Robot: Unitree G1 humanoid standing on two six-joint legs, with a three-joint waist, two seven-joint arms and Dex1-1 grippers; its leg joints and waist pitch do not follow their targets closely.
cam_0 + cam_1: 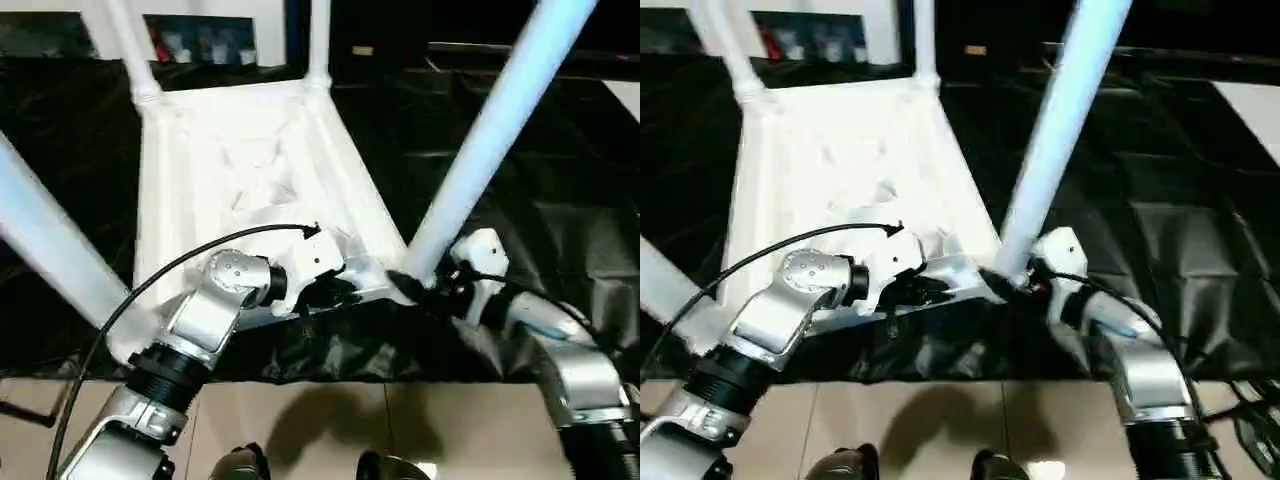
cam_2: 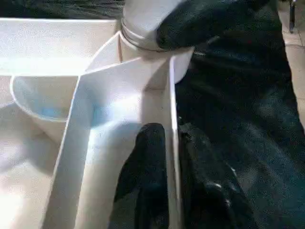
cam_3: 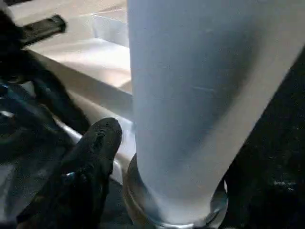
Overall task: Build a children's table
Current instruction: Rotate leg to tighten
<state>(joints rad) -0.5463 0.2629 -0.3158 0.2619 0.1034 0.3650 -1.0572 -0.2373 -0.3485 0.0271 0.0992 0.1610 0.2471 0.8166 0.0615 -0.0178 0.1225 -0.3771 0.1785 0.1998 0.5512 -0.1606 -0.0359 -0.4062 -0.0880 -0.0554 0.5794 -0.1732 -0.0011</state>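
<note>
- Lying upside down at frame centre on black sheeting, the white plastic table top runs its long axis from near edge to upper frame, ribbed underside up.
- Four smooth tapered tube legs rise from round corner sockets, splaying outward.
- Left hand, wrist bent inward, clamps the top's thin near rim wall.
- Right hand brackets the near-right leg's base, fingers apart.

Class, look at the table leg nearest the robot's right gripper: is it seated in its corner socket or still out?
In. The leg rises from the corner socket of the upturned table top, its base inside the ring.
</note>
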